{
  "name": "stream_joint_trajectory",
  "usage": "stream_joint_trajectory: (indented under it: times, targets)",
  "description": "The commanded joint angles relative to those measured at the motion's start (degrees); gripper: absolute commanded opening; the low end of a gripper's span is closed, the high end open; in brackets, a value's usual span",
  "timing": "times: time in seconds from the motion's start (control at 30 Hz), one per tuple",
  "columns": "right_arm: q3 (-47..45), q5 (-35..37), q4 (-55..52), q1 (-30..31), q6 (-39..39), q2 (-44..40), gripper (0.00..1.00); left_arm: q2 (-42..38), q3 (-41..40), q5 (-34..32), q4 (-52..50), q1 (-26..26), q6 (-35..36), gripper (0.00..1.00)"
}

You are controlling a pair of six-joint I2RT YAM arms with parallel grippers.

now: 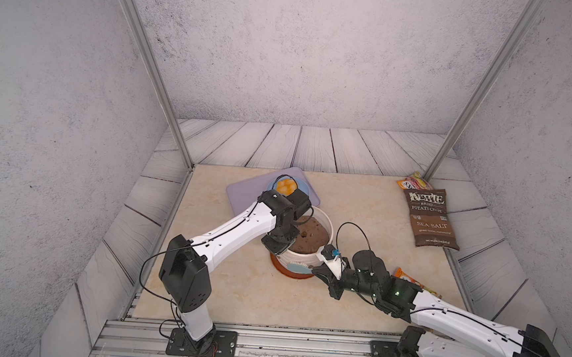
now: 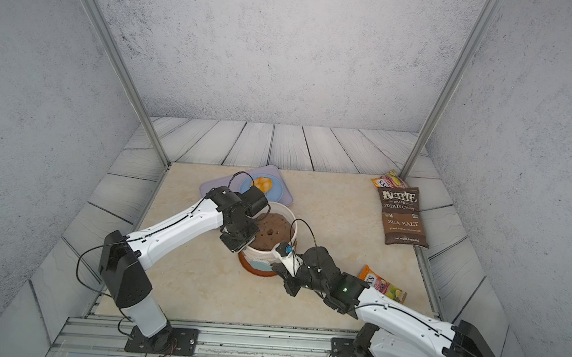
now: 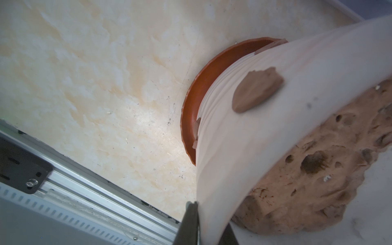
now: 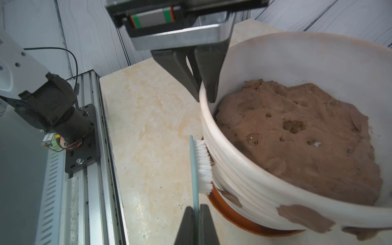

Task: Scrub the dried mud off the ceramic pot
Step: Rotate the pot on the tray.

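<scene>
The ceramic pot [image 1: 299,256] stood in a rust-brown saucer [image 4: 233,214] near the middle of the marble-patterned table [image 1: 235,286], between the two arms and in front of a lavender tray [image 1: 238,194] carrying a blue plate [image 1: 304,187]. The left gripper [image 4: 204,97] was clenched on the pot's thick rim - one finger inside above the soil mound [image 4: 297,144], one outside against the wall. The right gripper [image 4: 197,212] was clamped on the thin teal handle of a brush [image 4: 202,167], whose white bristles lay pressed against the ribbed side of the pot, just above the saucer. The dried mud [image 4: 303,218] clung to the wall in several brown patches: a small one just beside the end of the bristles, larger ones further round near the base, and - in the left wrist view - a thick oval flake [image 3: 256,91] high on the wall below the rim. A brown bag of potato chips [image 1: 431,219] lay well apart at the table's far right.
</scene>
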Motion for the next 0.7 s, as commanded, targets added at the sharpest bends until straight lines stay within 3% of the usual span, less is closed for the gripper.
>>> stream_joint_trajectory:
  times: [0.0, 0.3, 0.67]
  targets:
    - [-0.7, -3.8, -5.8, 0.2, -1.0, -2.8, 0.00, 1.8, 0.5, -1.4, -1.9, 0.4, 5.3, 0.10]
    - [4.5, -15.5, -12.1, 0.3, -3.9, -6.5, 0.00, 4.5, 5.2, -6.5, -6.9, 2.0, 13.0, 0.10]
    - [5.6, 1.0, -4.1, 0.3, -5.7, -0.3, 0.00, 5.8, 5.9, -7.0, -5.1, 3.6, 22.2, 0.09]
